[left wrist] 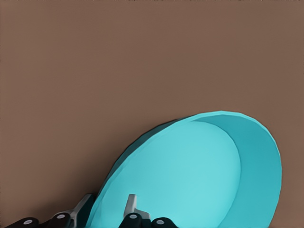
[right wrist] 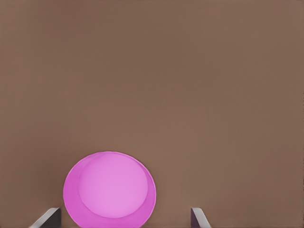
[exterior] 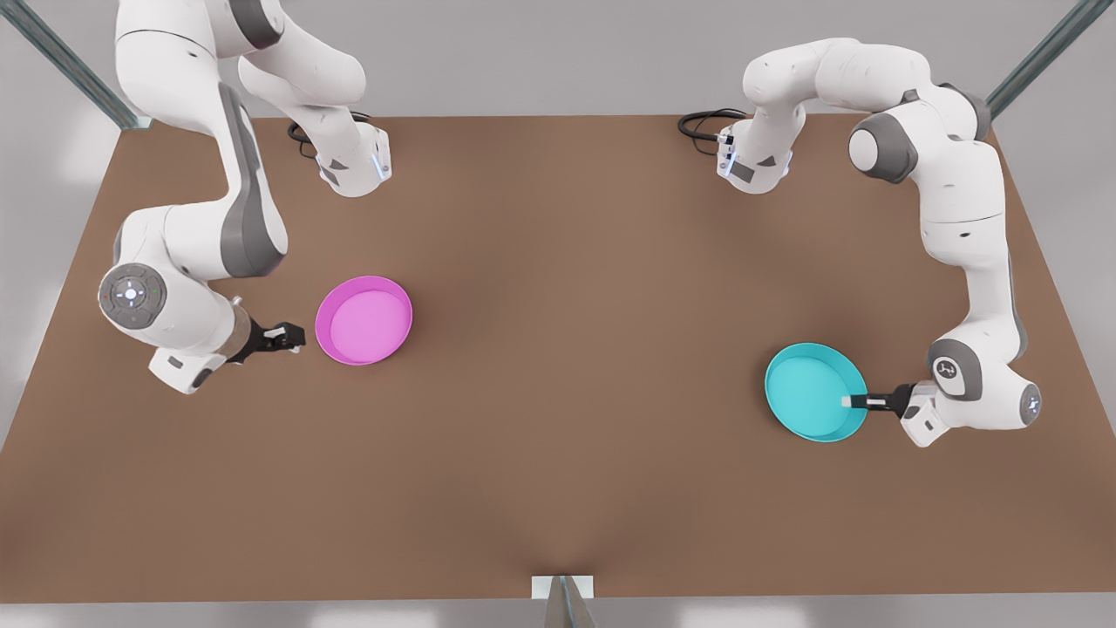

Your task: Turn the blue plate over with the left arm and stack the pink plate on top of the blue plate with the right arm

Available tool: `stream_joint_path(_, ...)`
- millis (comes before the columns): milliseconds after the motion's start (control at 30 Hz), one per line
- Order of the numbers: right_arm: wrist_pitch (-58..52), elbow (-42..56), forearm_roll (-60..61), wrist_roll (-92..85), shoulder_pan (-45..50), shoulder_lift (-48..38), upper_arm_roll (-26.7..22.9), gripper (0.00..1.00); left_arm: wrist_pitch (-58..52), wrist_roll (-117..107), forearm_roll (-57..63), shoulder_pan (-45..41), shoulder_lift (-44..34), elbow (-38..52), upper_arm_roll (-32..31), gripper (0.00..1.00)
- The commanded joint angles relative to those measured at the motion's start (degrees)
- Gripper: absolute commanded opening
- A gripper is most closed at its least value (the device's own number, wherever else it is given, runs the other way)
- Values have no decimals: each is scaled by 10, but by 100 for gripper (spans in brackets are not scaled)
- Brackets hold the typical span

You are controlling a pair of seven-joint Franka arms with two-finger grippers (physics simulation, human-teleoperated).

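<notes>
The brown worktop [exterior: 558,392] spans the scene, with two white arms mounted at its far edge.

The left arm [exterior: 968,227] stands on the front view's right. It bends down and reaches low toward the blue plate. The right arm [exterior: 192,235] stands on the front view's left, folded down so that its wrist lies close to the worktop, and points toward the pink plate.

The blue plate [exterior: 811,391] sits near the front view's right side, open side up, showing its turquoise inside. In the left wrist view the blue plate [left wrist: 199,175] appears tilted, with one edge lifted off the brown surface. The pink plate [exterior: 364,320] lies flat on the worktop toward the front view's left, open side up, well apart from the blue one. In the right wrist view the pink plate [right wrist: 109,190] rests just ahead of the fingers.

The left pincer [exterior: 850,401] is closed on the blue plate's rim at the side nearest its arm: one finger lies inside the dish, the other outside the wall. The right pincer [exterior: 295,336] hovers just beside the pink plate without touching it, its fingers [right wrist: 47,219] spread wide and holding nothing.
</notes>
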Motion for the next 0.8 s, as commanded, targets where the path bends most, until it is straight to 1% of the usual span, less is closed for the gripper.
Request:
stream_joint_path(0, 1, 0, 1, 0, -3, 2, 0, 100, 0, 0, 0, 0, 0, 0, 0, 46)
stream_joint_path(100, -17, -17, 22, 4, -8, 2, 0, 100, 0, 0, 0, 0, 0, 0, 0, 45)
stream_joint_path(133, -17, -35, 40, 30, -19, 1, 1, 100, 1, 0, 0, 0, 0, 0, 0, 42)
stream_joint_path(167, -19, -55, 52, 48, -20, -4, 2, 100, 1, 0, 0, 0, 0, 0, 0, 40)
stream_joint_path(200, -16, -97, 84, 48, -31, -15, 3, 100, 1, 0, 0, 0, 0, 0, 0, 38)
stream_joint_path(233, -14, -111, 90, 48, -37, -20, 4, 100, 1, 0, 0, 0, 0, -1, 0, 37)
stream_joint_path(333, 45, -166, 123, 46, -59, -20, 4, 100, 1, 0, 0, 0, 1, 0, 0, 36)
stream_joint_path(367, 61, -190, 158, 40, -75, -20, 4, 100, 1, 0, 0, 0, 1, -1, 0, 36)
stream_joint_path(433, 102, -231, 160, 40, -80, -18, 4, 100, 1, 0, 0, 0, 2, -1, 0, 36)
stream_joint_path(567, 132, -275, 189, 40, -82, -18, 4, 100, 1, 0, 0, 0, 2, -1, 0, 36)
stream_joint_path(600, 132, -274, 189, 38, -83, -17, 4, 100, 1, 0, -1, 0, 3, -1, 0, 36)
stream_joint_path(633, 132, -274, 189, 38, -82, -17, 4, 100, 1, 0, -1, 0, 3, -1, 0, 33)
stream_joint_path(767, 133, -263, 190, 38, -82, -14, 4, 100, 1, 0, -1, -1, 4, -1, 0, 32)
